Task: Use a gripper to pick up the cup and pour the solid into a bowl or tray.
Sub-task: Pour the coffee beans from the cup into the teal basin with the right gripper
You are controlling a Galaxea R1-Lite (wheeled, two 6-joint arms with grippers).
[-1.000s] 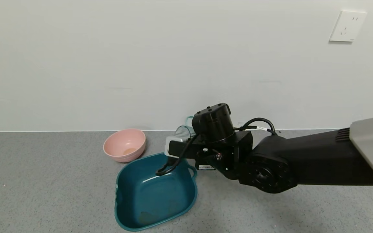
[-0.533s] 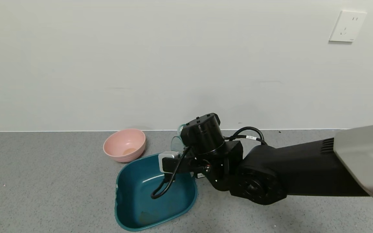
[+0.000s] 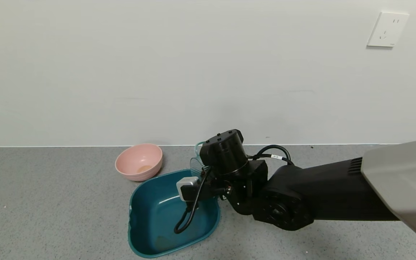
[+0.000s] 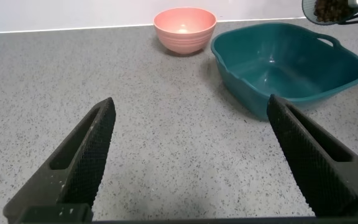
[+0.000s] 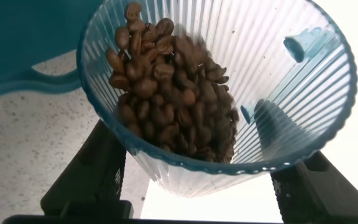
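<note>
The black right gripper (image 5: 197, 186), on its black-and-grey arm, is clamped on the small translucent blue-grey ribbed plastic cup (image 5: 229, 93), one finger (image 5: 92, 174) on each side of the cup's wall. The cup is tipped over on its side, and the heap of small dark-brown bean-like pieces (image 5: 173, 87) lies piled against its lower wall, reaching up to the rim. In the head view the right gripper (image 3: 202, 169) holds the cup (image 3: 195, 164) in the air above the far right corner of the large teal rounded-square plastic basin (image 3: 139, 231) (its side handle shows in the right wrist view just beyond the cup). A smaller round pink bowl (image 3: 139, 161) sits just behind the basin on the grey speckled counter (image 3: 49, 202). The left gripper (image 4: 191, 155) hovers high over the counter, well apart from the basin (image 4: 241, 93), its jaws spread wide with nothing between them
</note>
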